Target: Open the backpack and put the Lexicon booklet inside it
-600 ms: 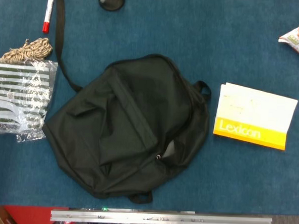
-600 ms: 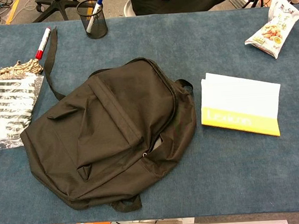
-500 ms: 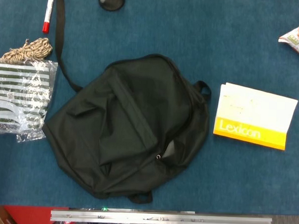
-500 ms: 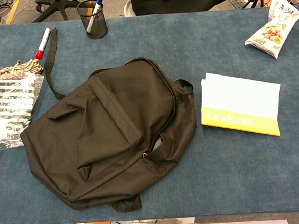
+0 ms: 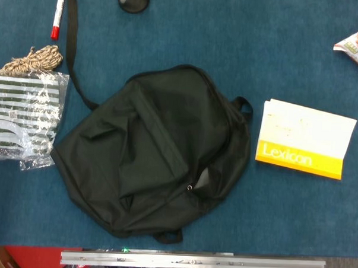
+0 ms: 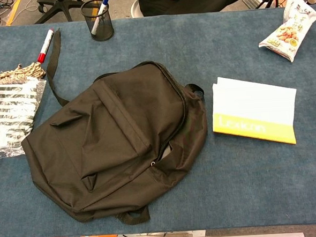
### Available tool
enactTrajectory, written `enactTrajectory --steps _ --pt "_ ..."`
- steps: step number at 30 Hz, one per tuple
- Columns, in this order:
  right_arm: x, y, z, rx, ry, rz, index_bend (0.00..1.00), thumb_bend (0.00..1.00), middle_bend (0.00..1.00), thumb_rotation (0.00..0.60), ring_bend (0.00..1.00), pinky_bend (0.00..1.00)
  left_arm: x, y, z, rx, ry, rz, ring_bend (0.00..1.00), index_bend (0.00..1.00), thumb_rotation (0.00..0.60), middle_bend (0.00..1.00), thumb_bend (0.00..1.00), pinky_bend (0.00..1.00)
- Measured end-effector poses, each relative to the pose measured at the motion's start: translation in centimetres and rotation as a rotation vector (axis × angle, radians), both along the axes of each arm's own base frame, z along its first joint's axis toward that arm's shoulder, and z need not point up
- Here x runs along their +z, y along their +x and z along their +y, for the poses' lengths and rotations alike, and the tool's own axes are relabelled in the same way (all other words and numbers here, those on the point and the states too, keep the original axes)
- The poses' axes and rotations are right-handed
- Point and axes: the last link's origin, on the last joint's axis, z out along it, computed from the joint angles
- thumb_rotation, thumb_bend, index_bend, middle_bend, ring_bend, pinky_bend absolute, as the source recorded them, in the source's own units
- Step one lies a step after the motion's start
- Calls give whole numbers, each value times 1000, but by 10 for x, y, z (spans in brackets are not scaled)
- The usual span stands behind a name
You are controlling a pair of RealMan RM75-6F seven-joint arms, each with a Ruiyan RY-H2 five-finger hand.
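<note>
A black backpack [image 5: 151,150] lay flat at the centre of the blue table [image 6: 248,188], its main zipper almost closed, with a small gap and the pull [image 5: 190,187] near its 5 o'clock edge. The Lexicon booklet [image 5: 303,139] lay at 3 o'clock of the pack, apart from it. Only a fingertip of the left hand appeared, at the left edge of the head view, so the state of the fingers could not be told. The opening step would probably go best with one hand pinning the fabric while the other drew the pull along the arc. Around the pack: a striped plastic bag [image 6: 10,114] at 9 o'clock, twine [image 5: 33,59], a snack packet [image 6: 287,30], a pen cup [image 6: 98,20], a red marker [image 6: 44,45]. Nothing blocked the booklet's path.
</note>
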Motion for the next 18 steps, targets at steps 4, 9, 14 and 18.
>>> enactTrajectory --steps 4,9,14,18 --pt "-14 5 1 10 74 15 226 404 311 600 135 207 1 -1 -2 2 5 -6 149 235 600 160 244 212" --pt "-41 12 4 27 169 32 226 324 311 600 135 207 3 -2 -4 7 6 -12 148 237 600 160 244 212" --pt "-70 22 8 43 232 22 226 214 253 600 63 154 5 -3 -7 8 7 -20 149 240 600 160 244 213" --pt "-90 28 10 40 271 8 199 166 211 600 7 100 6 -5 -9 12 8 -23 149 241 600 161 244 212"
